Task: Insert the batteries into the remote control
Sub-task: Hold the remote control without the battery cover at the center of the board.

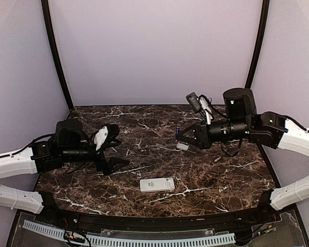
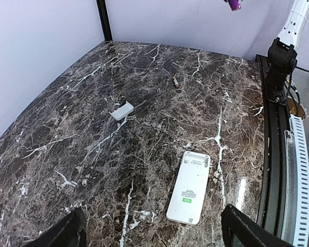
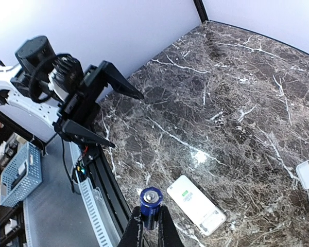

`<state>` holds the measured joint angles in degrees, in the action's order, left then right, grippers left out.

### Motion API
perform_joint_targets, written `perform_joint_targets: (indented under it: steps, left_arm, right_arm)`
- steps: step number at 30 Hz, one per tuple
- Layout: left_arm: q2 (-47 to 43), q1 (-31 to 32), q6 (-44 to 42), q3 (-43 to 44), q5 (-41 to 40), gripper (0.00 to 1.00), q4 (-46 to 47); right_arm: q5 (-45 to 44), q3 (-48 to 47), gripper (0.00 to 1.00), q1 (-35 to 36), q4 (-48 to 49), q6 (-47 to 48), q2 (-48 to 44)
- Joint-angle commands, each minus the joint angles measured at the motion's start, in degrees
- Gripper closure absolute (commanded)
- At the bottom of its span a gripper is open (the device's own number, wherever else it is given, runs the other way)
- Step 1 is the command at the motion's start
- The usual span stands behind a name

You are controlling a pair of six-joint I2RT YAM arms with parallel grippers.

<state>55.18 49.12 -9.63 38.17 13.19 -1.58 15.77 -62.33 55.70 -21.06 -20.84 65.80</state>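
Note:
The white remote control [image 1: 157,184] [image 2: 188,188] lies back side up near the table's front middle, its open battery compartment at the end towards the right arm [image 3: 195,205]. My right gripper [image 3: 151,220] is shut on a blue battery [image 3: 151,203], held upright in the air above the table's middle [image 1: 179,133], well apart from the remote. A second small battery [image 2: 175,81] lies on the table at the right [image 1: 216,159]. My left gripper [image 2: 154,236] is open and empty, hovering left of the remote [image 1: 113,150].
The white battery cover [image 1: 183,146] lies on the marble table below the right gripper; it also shows in the left wrist view [image 2: 122,110] and the right wrist view [image 3: 306,175]. A black rail [image 1: 144,221] runs along the front edge.

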Motion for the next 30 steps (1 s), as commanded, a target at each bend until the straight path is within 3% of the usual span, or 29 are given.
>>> perform_joint_targets:
  steps: [1, 9, 14, 22, 30]
  left_arm:
    - [1.7, 0.8, 0.0, 0.1, 1.3, 0.10, 1.4]
    - [6.6, 3.4, -4.7, 1.1, 0.3, 0.10, -0.5]
    - [14.8, 8.8, -15.1, 2.7, -0.8, 0.08, -5.3]
    - [27.2, 9.2, -16.2, 3.0, 1.0, 0.01, -0.2]
    - [43.2, 9.1, -17.7, 11.9, -2.6, 0.03, -1.7]
  right_arm:
    - [6.1, 0.0, 1.00, -1.0, 7.7, -5.0, -3.2]
    - [4.8, 0.2, 1.00, -1.9, 6.3, -6.5, -4.2]
    - [-2.1, 0.7, 1.00, -2.6, 0.7, -10.2, -1.4]
    - [-5.9, 5.4, 1.00, -5.0, -4.1, -16.5, 6.8]
    - [-3.5, 5.7, 1.00, -4.7, -4.6, -15.7, 17.6]
